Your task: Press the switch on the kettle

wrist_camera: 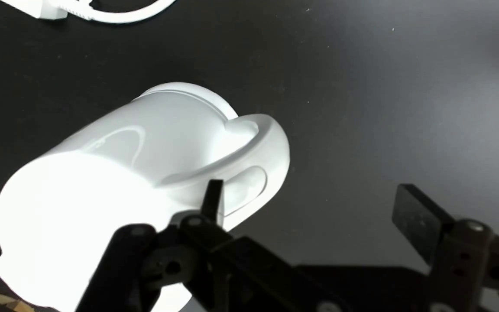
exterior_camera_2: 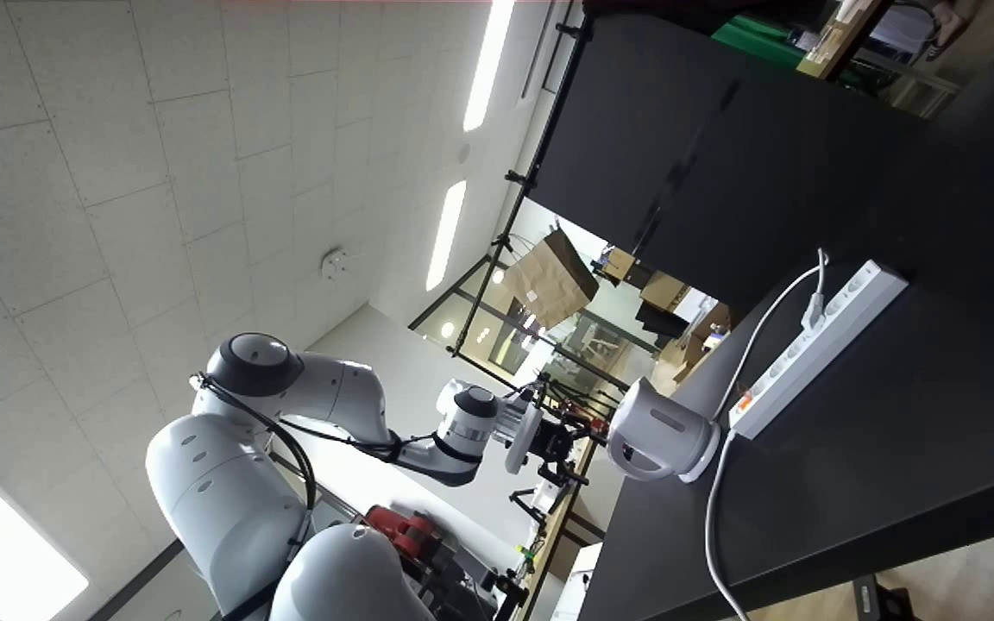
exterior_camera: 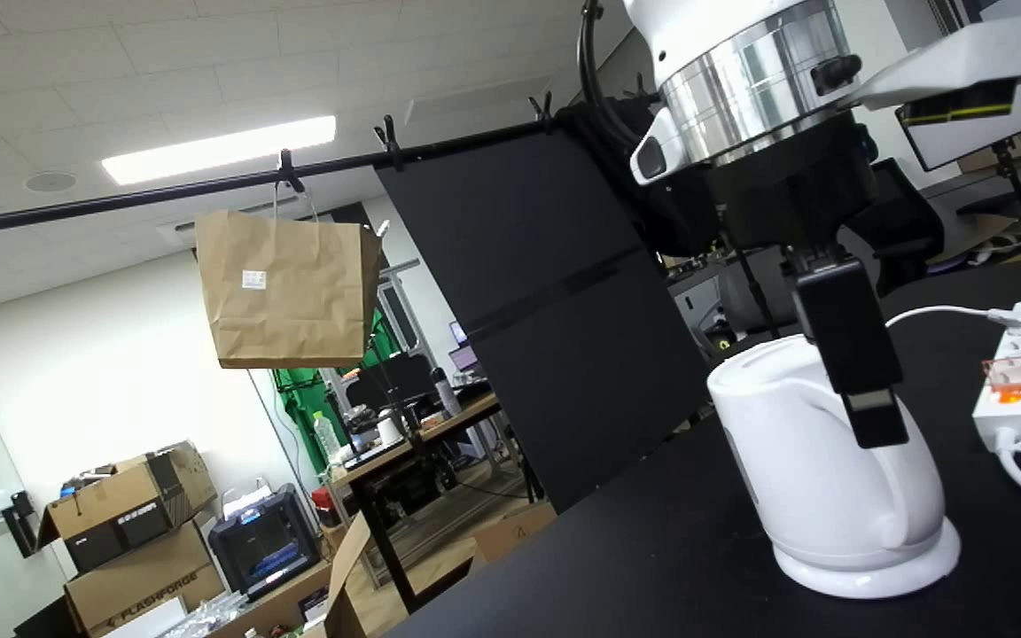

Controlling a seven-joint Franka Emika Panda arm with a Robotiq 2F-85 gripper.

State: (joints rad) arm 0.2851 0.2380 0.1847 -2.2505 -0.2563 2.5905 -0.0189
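Wrist view caught the black two-fingered gripper (wrist_camera: 312, 199) spread wide, nothing held between its dark, blunt-tipped fingers (wrist_camera: 212, 197). One finger crossed, in the line of sight, the upper end of a looped white plastic handle (wrist_camera: 262, 151); its mate hung over the dark matte tabletop (wrist_camera: 349, 108). The handle's long axis ran outward from the nearer finger, with an oval white panel (wrist_camera: 245, 188) set along its back; whether that panel was the switch could not be told. Joined to the handle, mostly outside the nearer finger, the smooth white plastic kettle (wrist_camera: 115, 208) stood upright on its wider round base (exterior_camera: 865, 576). In an exterior view the white jointed robot arm (exterior_camera_2: 337, 397) held the gripper on the kettle's handle side; contact could not be judged. The press appeared to turn on that offset: with the kettle to one side, one fingertip would likely need lining up first. Farther out, beyond the kettle, lay a white plastic power strip (exterior_camera_2: 818, 352) with sockets.
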